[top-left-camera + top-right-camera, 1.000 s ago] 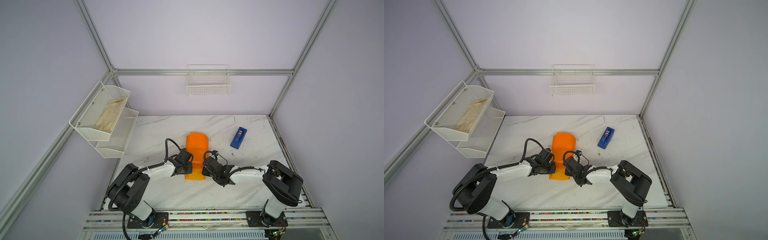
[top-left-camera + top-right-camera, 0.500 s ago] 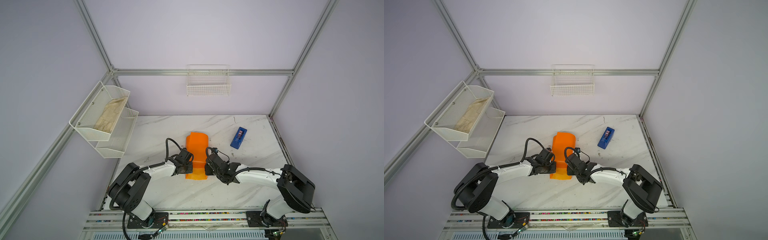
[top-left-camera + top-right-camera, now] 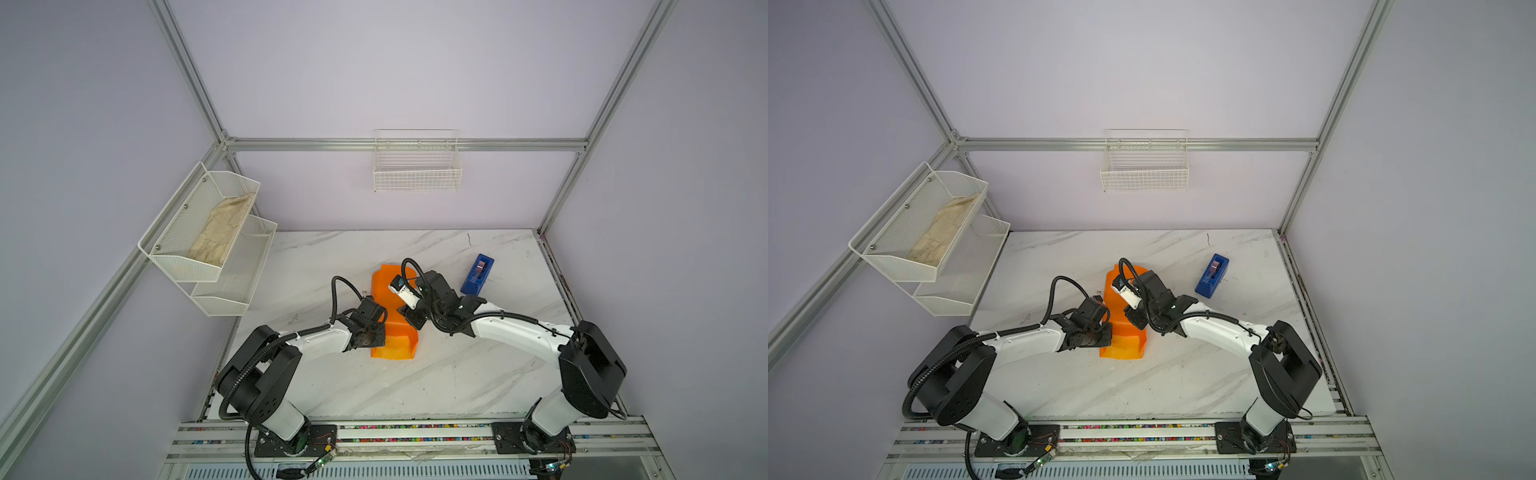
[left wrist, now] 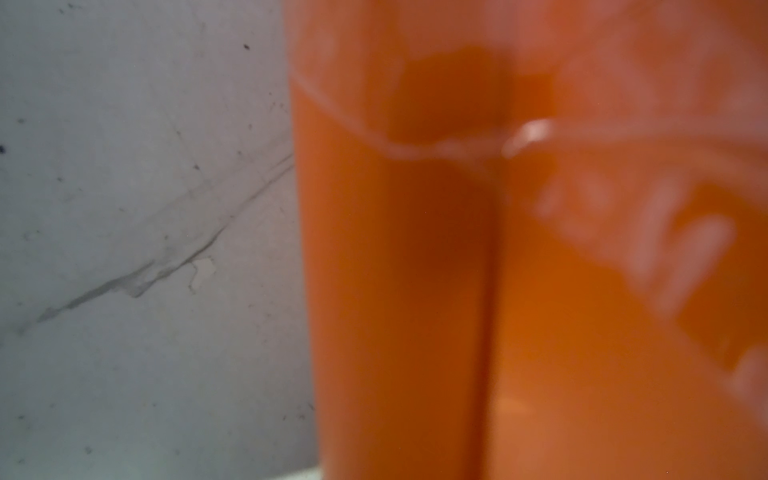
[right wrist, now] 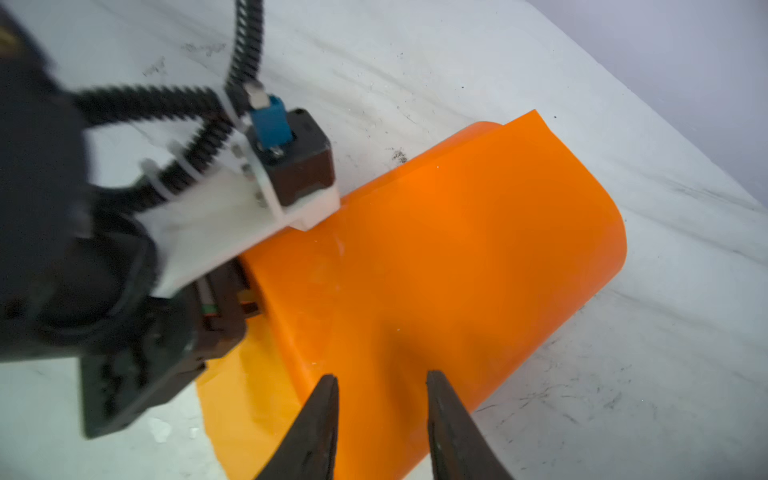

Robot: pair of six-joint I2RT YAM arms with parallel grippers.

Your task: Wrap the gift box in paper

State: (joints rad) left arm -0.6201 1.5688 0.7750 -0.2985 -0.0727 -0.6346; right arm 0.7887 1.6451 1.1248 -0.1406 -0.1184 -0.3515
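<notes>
Marble table (image 3: 436,374) spans the lower middle of both top views, with the paper (image 3: 399,340) curled into an orange hump at its centre. At the paper's left edge the left gripper (image 3: 381,332) is closed, pinching it. The right gripper (image 5: 382,376), jaws partly apart, sits at the hump's right side.
</notes>
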